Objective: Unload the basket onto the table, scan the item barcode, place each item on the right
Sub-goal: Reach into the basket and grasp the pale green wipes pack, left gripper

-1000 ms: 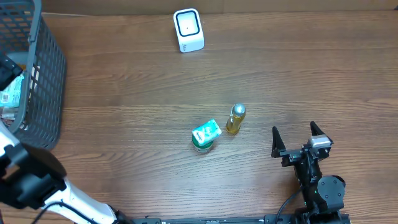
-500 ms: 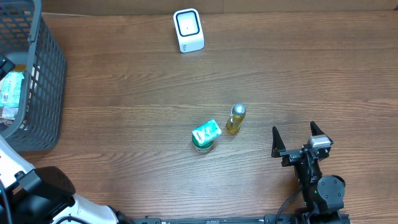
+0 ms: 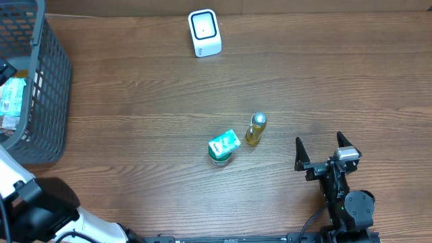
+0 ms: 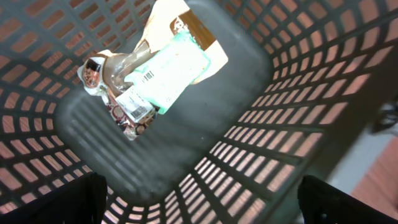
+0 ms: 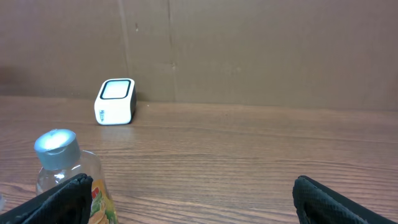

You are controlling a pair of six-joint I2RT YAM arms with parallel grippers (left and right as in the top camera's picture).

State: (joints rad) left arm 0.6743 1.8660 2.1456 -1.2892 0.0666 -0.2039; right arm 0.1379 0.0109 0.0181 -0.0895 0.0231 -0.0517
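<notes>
Packet (image 4: 171, 74), green-faced with a barcode label showing, lies on the floor of the dark mesh basket (image 4: 280, 118), straight below the left hand (image 4: 200, 202). That hand hangs over the basket with its fingers (image 4: 53, 199) spread wide and nothing between them. The packet rests across other crumpled packets.

Seen from overhead, the basket sits at the left edge of the wooden worktop (image 3: 304, 81). The right hand (image 3: 319, 142) is low at the near right, also spread wide and empty. A bottle (image 3: 256, 129) of yellow liquid with a silver cap stands near it, a green-topped tub (image 3: 222, 147) just beside the bottle. The white scanner (image 3: 204, 32) stands at the far edge, well apart.
</notes>
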